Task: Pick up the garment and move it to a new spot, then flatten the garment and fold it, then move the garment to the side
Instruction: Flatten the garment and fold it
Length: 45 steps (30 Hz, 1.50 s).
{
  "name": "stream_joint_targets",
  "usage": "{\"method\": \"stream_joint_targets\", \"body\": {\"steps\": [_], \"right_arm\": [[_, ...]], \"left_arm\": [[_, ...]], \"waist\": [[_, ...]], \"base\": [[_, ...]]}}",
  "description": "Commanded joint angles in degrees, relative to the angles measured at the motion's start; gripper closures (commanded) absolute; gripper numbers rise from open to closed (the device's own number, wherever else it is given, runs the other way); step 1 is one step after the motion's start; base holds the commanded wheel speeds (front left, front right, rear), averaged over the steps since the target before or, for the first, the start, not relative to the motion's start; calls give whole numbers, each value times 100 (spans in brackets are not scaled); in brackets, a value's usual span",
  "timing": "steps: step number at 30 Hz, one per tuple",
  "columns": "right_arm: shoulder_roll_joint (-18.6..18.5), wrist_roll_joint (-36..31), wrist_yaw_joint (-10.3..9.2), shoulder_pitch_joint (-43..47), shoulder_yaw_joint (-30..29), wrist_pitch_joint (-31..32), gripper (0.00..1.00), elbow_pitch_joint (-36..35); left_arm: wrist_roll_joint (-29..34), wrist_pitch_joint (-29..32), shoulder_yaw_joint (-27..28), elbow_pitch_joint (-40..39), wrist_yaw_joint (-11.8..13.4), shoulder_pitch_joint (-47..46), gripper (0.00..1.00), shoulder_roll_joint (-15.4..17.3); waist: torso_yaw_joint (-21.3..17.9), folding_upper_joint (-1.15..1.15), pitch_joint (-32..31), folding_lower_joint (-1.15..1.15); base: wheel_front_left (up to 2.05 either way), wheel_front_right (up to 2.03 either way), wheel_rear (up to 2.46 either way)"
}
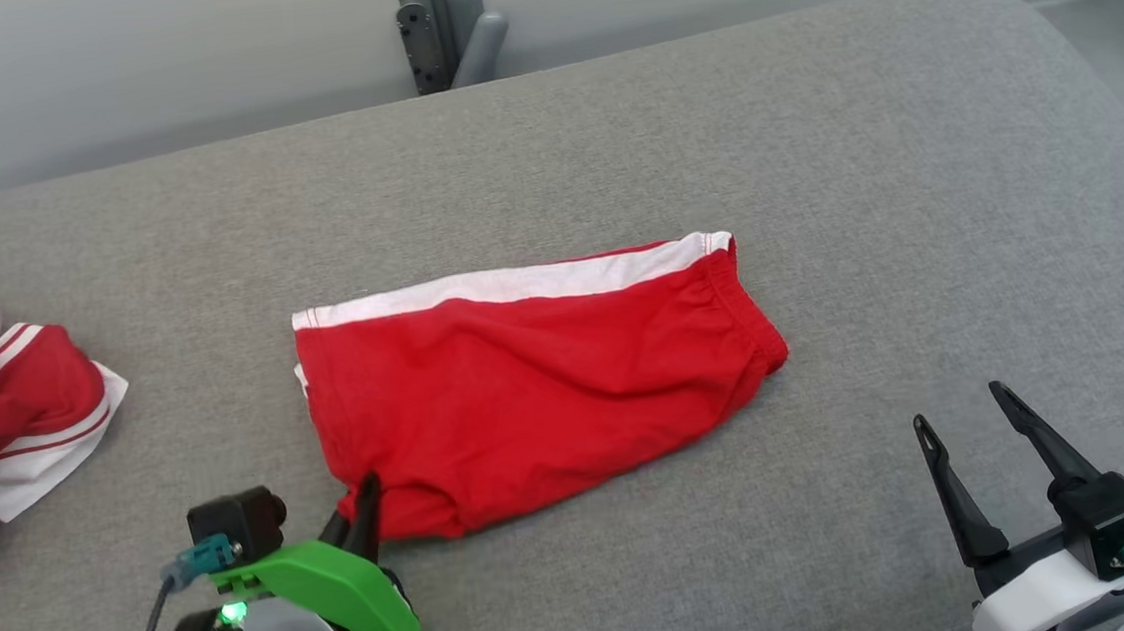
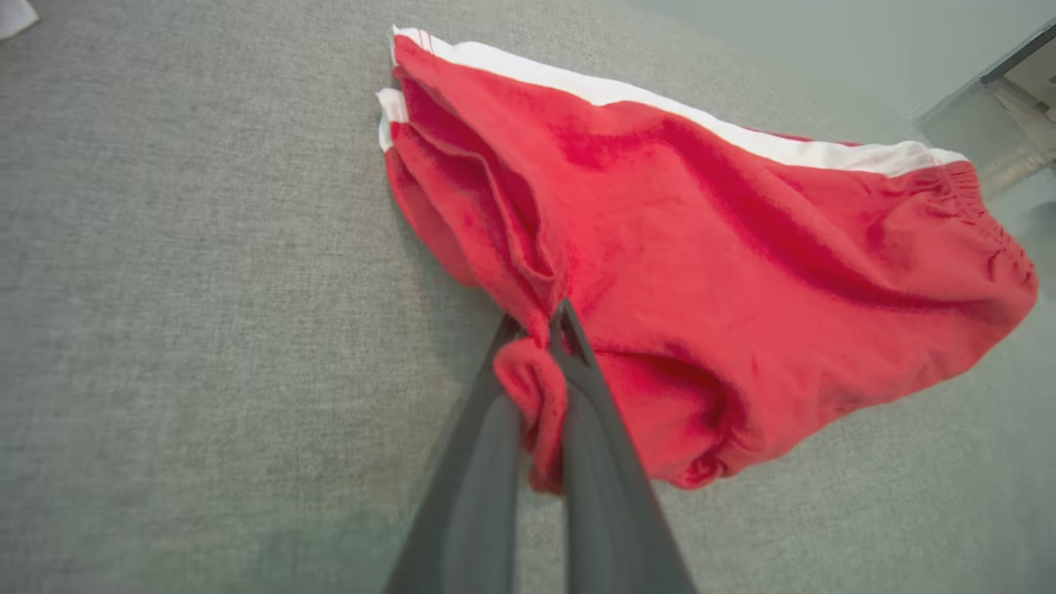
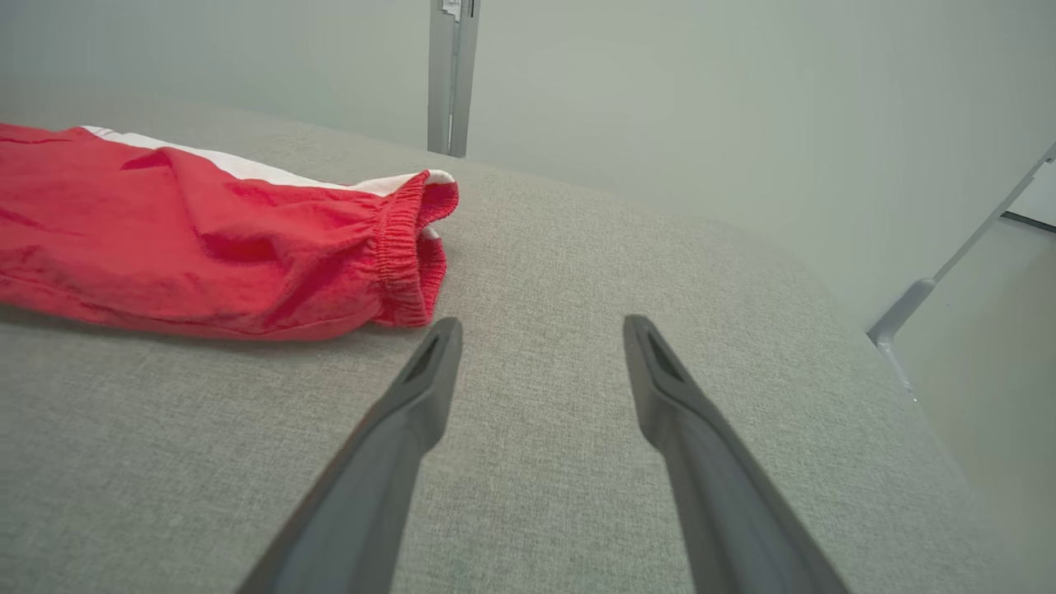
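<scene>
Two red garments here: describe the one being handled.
At the middle of the grey padded surface lie red shorts, flat, with a white side stripe and elastic waistband. Unlike the crumpled red garment at the left edge, their corner is pinched in the jaws of the left gripper.

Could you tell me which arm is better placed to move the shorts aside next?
Left, probably: the left gripper is shut on the near corner of the shorts, while the right gripper stands open, apart from them.
</scene>
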Motion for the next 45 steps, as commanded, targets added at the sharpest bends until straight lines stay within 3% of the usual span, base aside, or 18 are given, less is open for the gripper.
{"method": "stream_joint_targets", "body": {"steps": [1,5,6,7,8,9,14,20,23,35,45], "right_arm": [[-21,45,-6,75,17,-17,0,14],[-82,81,-6,28,58,-17,0,57],[-85,89,-6,11,66,-17,0,68],[-85,94,-6,-3,72,-17,0,77],[-85,102,-6,-15,72,-17,0,84],[-71,127,-6,-27,63,-17,0,101],[81,208,-6,-184,-33,-17,0,60],[185,269,-6,-634,39,60,0,237],[276,323,-6,-1057,208,286,0,406],[549,116,-6,-2029,181,668,0,1641],[623,146,-6,-2160,-75,424,0,2719]], "left_arm": [[-2,-21,11,-33,32,116,100,1],[-30,-114,-50,-141,-16,294,100,-32],[10,-171,-55,-130,-39,301,86,-12],[71,-258,-80,-121,-88,285,58,13],[120,-371,-79,-108,-114,271,13,13],[213,-498,-83,-80,-120,260,0,35],[692,-1363,73,-171,119,470,0,199],[1257,-1600,311,-673,429,870,0,373],[1579,-1615,567,-1072,520,1020,0,272],[2453,-1615,1095,-1297,-8,1385,0,-538],[2888,-1615,1652,-1049,-463,1552,0,-919]], "waist": [[247,59,-186,0],[316,59,-145,0],[325,59,-132,0],[331,59,-119,0],[335,59,-108,0],[335,59,-97,0],[285,59,-95,0],[423,59,-50,0],[560,59,-1,0],[1180,59,234,0],[1270,59,229,0]], "base": [[0,0,0],[0,0,0],[0,0,0],[0,0,0],[0,0,0],[0,0,0],[0,0,0],[0,0,0],[0,0,0],[0,0,0],[0,0,0]]}}
